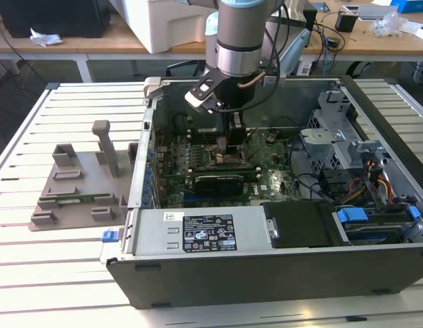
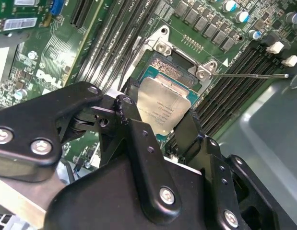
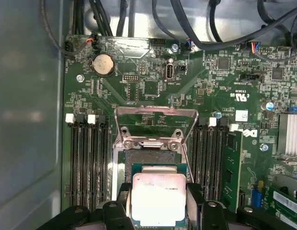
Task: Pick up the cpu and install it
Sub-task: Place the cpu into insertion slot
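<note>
Gripper [image 3: 158,205] clamps cpu [image 3: 159,191] at two opposite edges, over open socket [image 3: 147,158]; metal bracket [image 3: 155,111] raised; green motherboard [image 3: 206,100] around.

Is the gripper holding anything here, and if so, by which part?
The gripper holds the cpu, clamped by two opposite edges, over the open socket.
</note>
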Motion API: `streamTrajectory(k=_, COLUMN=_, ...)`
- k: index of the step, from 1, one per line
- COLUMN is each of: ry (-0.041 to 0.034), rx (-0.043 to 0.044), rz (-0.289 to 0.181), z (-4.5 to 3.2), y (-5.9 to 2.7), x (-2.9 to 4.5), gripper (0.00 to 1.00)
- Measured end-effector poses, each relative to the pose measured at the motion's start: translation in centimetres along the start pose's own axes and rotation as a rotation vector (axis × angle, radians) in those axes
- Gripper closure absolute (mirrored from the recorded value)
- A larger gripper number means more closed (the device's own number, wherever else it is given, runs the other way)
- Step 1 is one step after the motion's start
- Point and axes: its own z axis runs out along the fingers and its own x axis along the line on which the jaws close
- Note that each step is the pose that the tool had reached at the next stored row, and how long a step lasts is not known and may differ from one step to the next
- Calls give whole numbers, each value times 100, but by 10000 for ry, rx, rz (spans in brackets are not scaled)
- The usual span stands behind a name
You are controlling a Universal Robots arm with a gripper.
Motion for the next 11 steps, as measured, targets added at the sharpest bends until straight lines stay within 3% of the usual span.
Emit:
streamTrajectory(k=5, ry=-6, rx=7, rz=61, z=108, y=2, x=11, gripper=45)
streamTrajectory(k=6, ry=-5, rx=8, rz=84, z=257, y=5, x=22, gripper=45)
streamTrajectory(k=8, ry=-5, rx=8, rz=84, z=329, y=7, x=56, gripper=45)
streamTrajectory(k=11, ry=-14, rx=9, rz=84, z=346, y=5, x=52, gripper=45)
